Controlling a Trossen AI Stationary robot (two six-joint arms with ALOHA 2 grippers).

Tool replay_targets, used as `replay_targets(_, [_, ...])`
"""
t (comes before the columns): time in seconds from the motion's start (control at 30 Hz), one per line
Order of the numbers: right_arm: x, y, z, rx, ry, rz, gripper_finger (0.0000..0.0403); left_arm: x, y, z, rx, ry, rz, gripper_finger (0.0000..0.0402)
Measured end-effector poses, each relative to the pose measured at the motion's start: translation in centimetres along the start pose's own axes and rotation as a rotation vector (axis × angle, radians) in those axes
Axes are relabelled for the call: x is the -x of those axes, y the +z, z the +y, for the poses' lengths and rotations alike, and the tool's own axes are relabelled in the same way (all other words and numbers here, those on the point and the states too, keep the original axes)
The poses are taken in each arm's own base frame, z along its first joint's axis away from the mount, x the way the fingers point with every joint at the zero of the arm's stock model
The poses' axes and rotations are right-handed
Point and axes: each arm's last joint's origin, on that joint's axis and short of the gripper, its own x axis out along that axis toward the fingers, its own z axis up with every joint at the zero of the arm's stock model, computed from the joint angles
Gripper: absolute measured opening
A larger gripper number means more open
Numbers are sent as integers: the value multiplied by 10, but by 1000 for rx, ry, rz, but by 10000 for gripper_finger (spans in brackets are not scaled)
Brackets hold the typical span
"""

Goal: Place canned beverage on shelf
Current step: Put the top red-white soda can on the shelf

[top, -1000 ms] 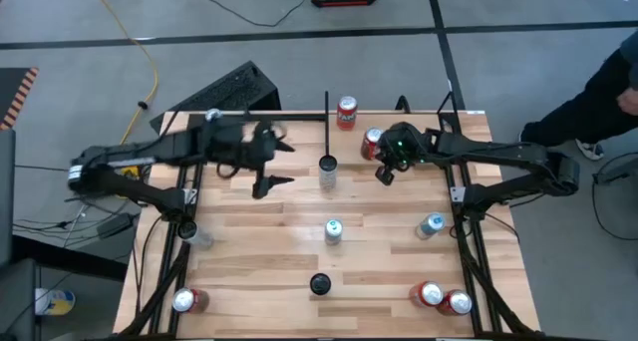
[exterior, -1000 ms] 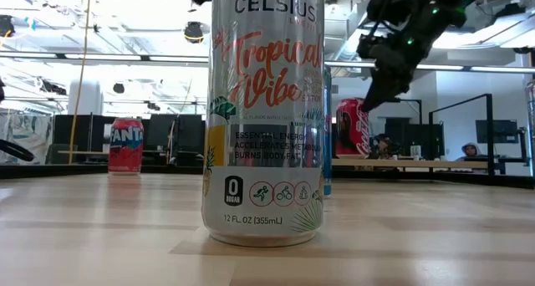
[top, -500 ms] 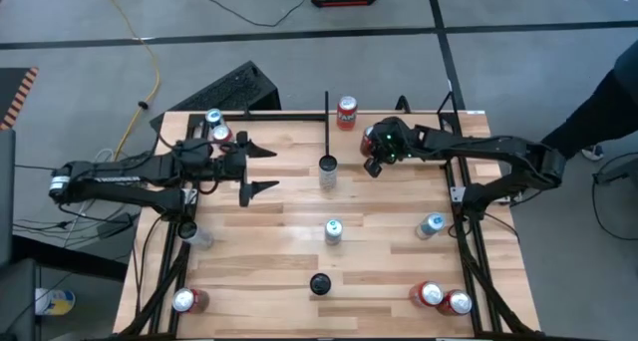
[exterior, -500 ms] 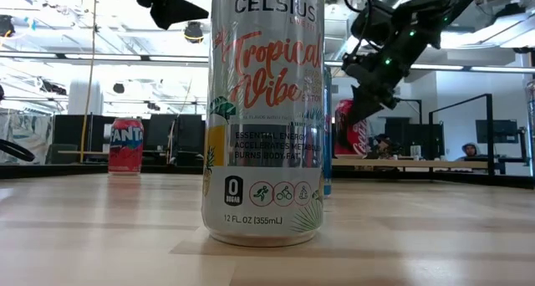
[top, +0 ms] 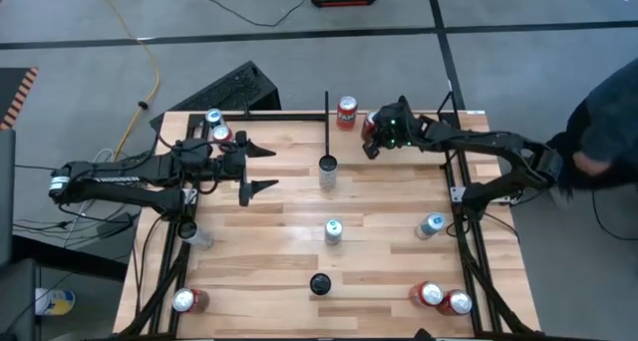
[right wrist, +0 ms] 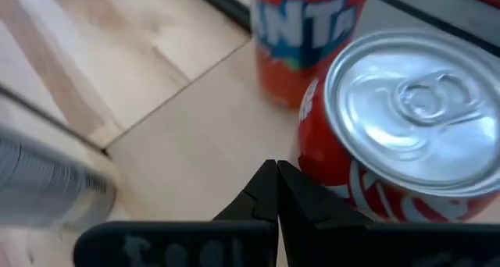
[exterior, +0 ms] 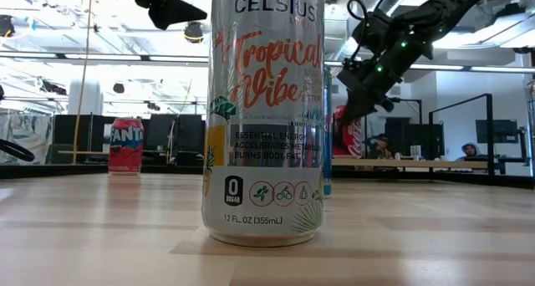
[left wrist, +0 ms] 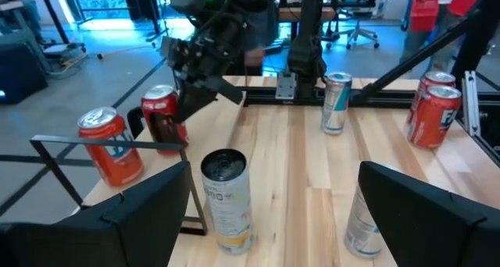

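A red cola can (right wrist: 398, 134) stands upright on the wooden shelf (top: 349, 144), just right of the thin black divider bar (top: 326, 117). An orange Fanta can (top: 346, 112) stands close behind it. My right gripper (right wrist: 275, 177) is shut and slants down at the cola can's side; in the high view the gripper (top: 374, 142) partly covers the can. My left gripper (top: 254, 167) hangs open over the table's left half. It holds nothing and faces a black-topped silver can (left wrist: 226, 197). My right gripper lies with the outer side of one shut finger (right wrist: 312, 201) against the cola can's side wall (right wrist: 316, 161), below the rim. The fingers slant down from the table's right. The can stands upright on the wood beside the Fanta can.
Two cans (top: 217, 127) stand at the far left. Silver cans (top: 333, 231) (top: 431, 224) stand mid-table, and a Celsius can (exterior: 266, 110) fills the low view. Red cans (top: 444, 299) (top: 184, 301) sit at the near corners. A person (top: 603, 122) stands beyond the right edge.
My left gripper drew back toward the table's left edge and sank a little, staying open, then kept still. My right gripper, still shut, went toward the far edge. The cola can slid upright with it, closer to the Fanta can.
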Motion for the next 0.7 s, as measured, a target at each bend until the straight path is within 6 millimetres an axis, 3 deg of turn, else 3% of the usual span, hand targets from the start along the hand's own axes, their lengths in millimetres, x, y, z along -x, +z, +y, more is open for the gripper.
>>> replay_targets(0.17, [2, 0, -4, -16, 16, 18, 25, 0, 0, 0, 8, 1, 0, 355])
replay_targets(0.43, [23, -8, 1, 7, 28, 101, 25, 0, 0, 0, 5, 10, 2, 355])
replay_targets(0.7, [21, -5, -11, -18, -71, 73, 25, 0, 0, 0, 7, 10, 2, 355])
